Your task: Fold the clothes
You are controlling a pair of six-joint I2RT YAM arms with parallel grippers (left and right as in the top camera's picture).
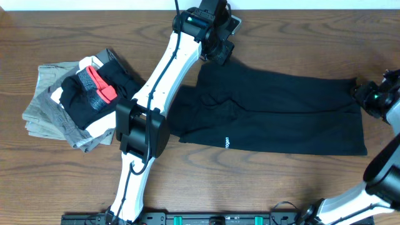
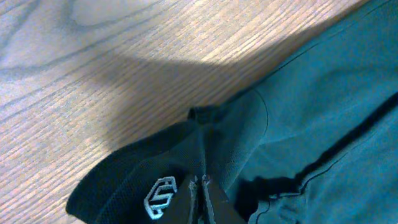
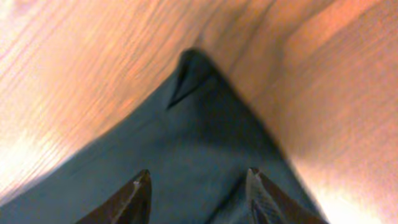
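Overhead: black pair of trousers lies flat on wood table (image 1: 300, 37), centre to R, as a long band running L-R. Small white print (image 1: 227, 142) near its lower edge; lettering runs sideways and is too small to read. L arm (image 1: 156, 94) stretches diagonally from the near edge to the far side. L gripper (image 1: 219, 53) sits at the trousers' far L corner. R gripper (image 1: 369, 94) is at the trousers' far R corner, by the table's R edge. Pile of folded garments (image 1: 50, 106) at L, apart from the trousers: gray and white pieces, w/ a smaller black piece (image 1: 81, 103) on top bearing a red patch (image 1: 100, 84).

L wrist: fingers (image 2: 214, 208) pressed together, w/ a ridge of dark fabric drawn up into them, so they pinch the trousers. White geometric emblem (image 2: 160, 198), an angular outline, shows on a black knit-looking surface just L of the fingers. It reads as a symbol, not letters. Cannot tell if that surface is trousers or sth else. Dark seam line (image 2: 336, 152) crosses the fabric at R.

R wrist: two fingertips (image 3: 140, 196) stand apart, moderately wide, gripping nothing. Dark fabric lies under the gap, and the trousers' pointed corner (image 3: 193, 68) rests on the wood beyond. View is blurry.
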